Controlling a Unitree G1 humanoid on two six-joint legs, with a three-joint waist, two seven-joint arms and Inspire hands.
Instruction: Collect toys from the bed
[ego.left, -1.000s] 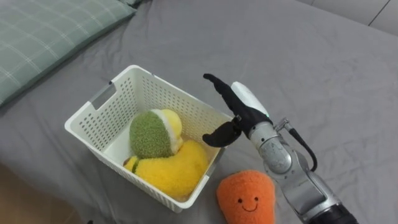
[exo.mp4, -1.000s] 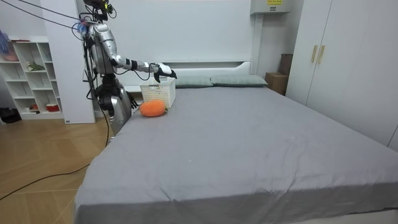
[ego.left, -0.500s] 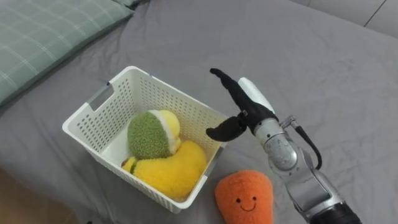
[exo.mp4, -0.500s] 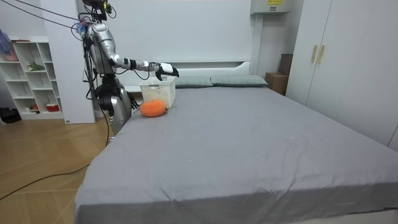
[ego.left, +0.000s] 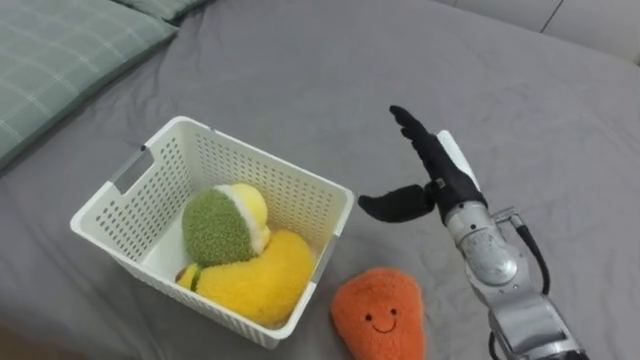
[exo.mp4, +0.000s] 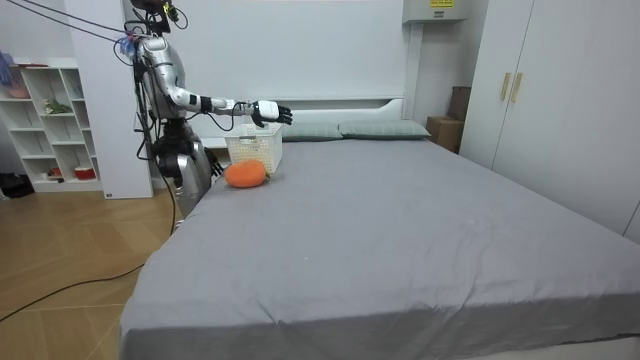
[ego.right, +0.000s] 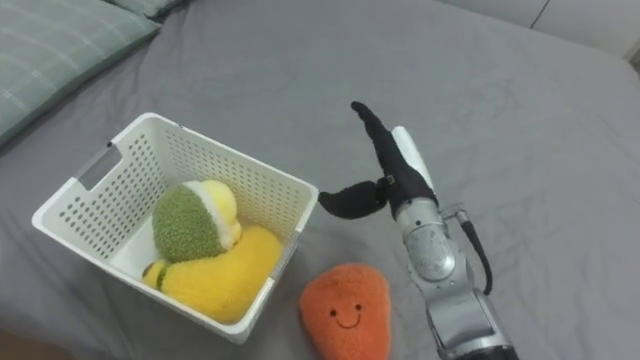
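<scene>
Orange plush (ego.left: 378, 315) beside white basket (ego.left: 268, 184)

Both eye views look steeply down from the robot's head, close over the basket (ego.left: 262, 182) on the bed (ego.left: 300, 60); the distant room view, from the bed's foot, shares both.

The basket (ego.left: 262, 172) stands on the bed (ego.left: 300, 70), the pillow (ego.left: 50, 60) to the robot's left of it. Inside, a round toy (ego.left: 212, 228) rests against a long toy (ego.left: 252, 285) nearer the robot. The carrot toy (ego.left: 380, 315) lies on the bed just right of the basket's near corner. The right hand (ego.left: 442, 180) hangs right of the basket, beyond the carrot toy.
</scene>
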